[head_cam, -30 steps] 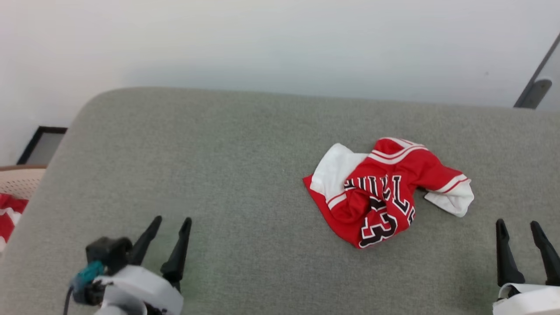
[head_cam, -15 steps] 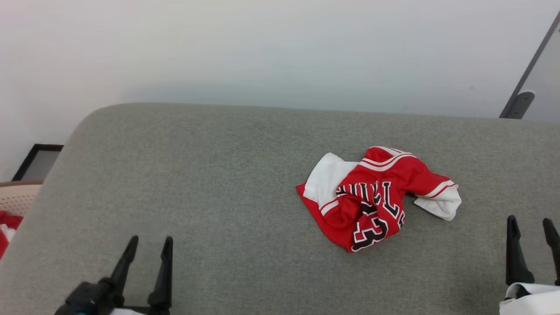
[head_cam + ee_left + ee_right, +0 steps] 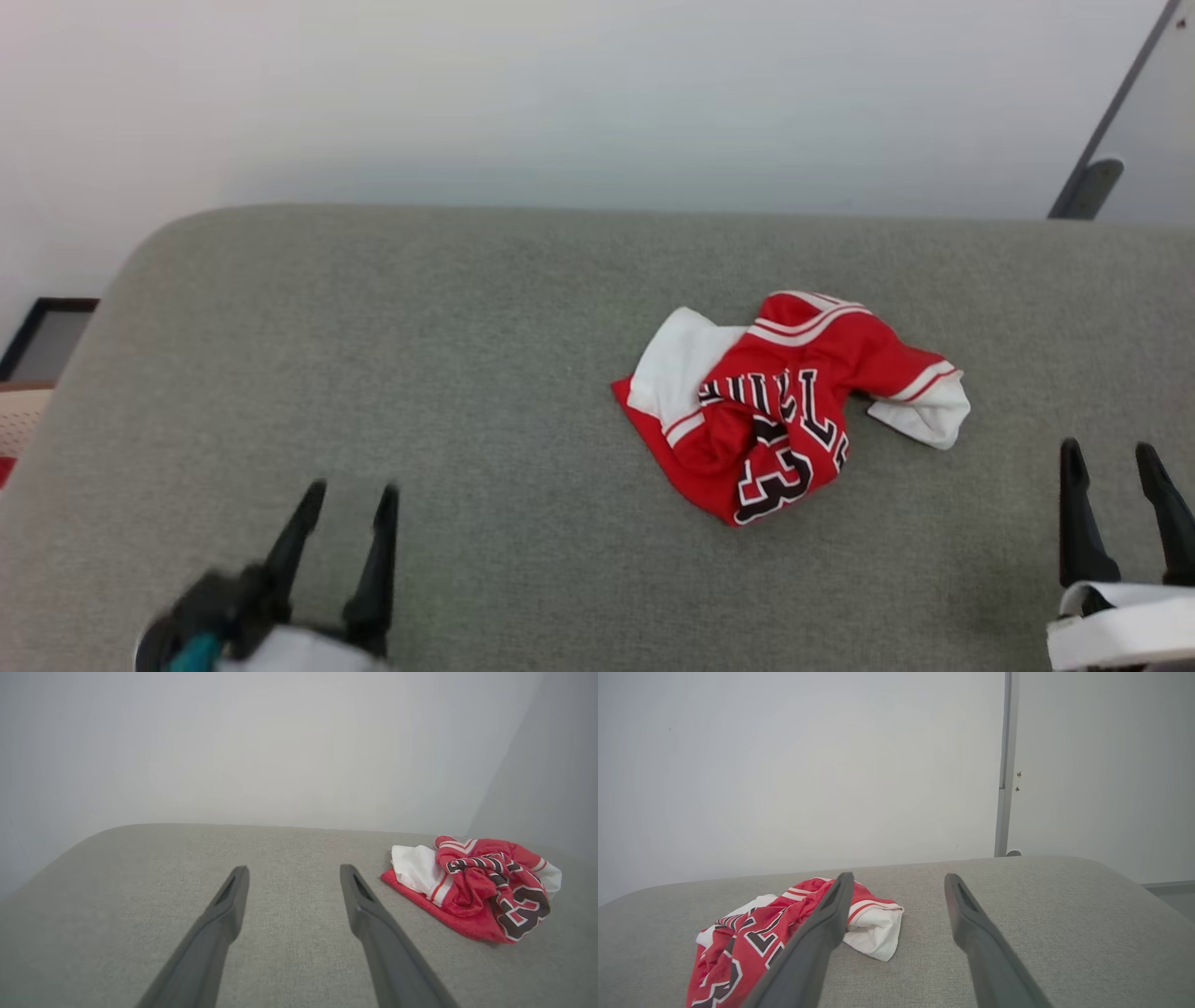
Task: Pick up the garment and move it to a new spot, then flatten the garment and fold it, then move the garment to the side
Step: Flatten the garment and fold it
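The left pincer [image 3: 293,870] is spread wide, its 2 dark fingers [image 3: 219,924] rising from the bottom edge with nothing between them, over the grey fabric bench [image 3: 140,868]. The garment [image 3: 472,886] lies crumpled on the bench to the right, well apart from the fingers: red, a white sleeve showing, black white-edged lettering twisted across it. A pale wall [image 3: 280,742] stands behind.

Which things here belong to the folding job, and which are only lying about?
For the job: the garment, crumpled on the grey padded table; left gripper and right gripper, both open, apart from it.

Only lying about: dark-framed panel beside the table; beige container at the head view's left edge; metal strip on the wall.
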`<state>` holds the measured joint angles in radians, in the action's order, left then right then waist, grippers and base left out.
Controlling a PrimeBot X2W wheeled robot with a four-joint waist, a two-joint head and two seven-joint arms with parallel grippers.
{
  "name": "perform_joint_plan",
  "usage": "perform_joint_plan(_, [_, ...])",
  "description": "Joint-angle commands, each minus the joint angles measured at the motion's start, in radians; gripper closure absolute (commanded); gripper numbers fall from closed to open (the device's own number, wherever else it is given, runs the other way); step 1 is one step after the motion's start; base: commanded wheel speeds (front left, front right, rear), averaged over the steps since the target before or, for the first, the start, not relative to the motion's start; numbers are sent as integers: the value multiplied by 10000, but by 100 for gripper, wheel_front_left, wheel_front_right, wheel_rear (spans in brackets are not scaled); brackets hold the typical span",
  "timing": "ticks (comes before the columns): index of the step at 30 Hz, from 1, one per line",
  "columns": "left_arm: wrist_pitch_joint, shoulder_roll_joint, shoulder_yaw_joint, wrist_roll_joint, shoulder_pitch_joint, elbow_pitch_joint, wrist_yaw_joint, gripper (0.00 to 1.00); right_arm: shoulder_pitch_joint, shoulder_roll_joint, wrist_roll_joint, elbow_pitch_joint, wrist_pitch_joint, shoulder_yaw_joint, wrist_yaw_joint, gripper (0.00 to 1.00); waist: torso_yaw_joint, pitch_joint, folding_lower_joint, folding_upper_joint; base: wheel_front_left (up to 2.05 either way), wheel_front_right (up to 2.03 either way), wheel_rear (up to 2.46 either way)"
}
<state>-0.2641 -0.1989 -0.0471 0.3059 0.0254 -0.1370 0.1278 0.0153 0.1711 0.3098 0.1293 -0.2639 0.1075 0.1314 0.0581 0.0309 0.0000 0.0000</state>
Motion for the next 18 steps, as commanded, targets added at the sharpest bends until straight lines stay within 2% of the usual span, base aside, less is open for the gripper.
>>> perform_joint_plan(1, [-2, -263, -285, 12, -578, -117, 28, 0, 201, 17, 92, -57, -3, -93, -14, 0, -225, 321, 0, 0, 0, 0, 0])
perform_joint_plan(4, [228, -737, -982, 254, -1773, -543, 32, 0, 426, -42, 172, -101, -3, -240, -14, 0, -481, 771, 0, 0, 0, 0, 0])
perform_joint_plan(7, [1292, -1291, -1781, 629, -3511, -1055, 34, 0, 815, -123, 236, -195, -3, -355, -12, 0, -835, 1501, 0, 0, 0, 0, 0])
perform_joint_plan(13, [4888, -2137, -4009, 2406, -7038, -2333, 8, 0, 1644, -352, 454, -230, -3, -579, -14, 0, -1729, 2946, 0, 0, 0, 0, 0])
perform_joint_plan(18, [7523, -2377, -4869, 4435, -9419, -3371, 9, 0, 2146, -641, 626, -235, -5, -614, -13, 0, -2506, 3804, 0, 0, 0, 0, 0])
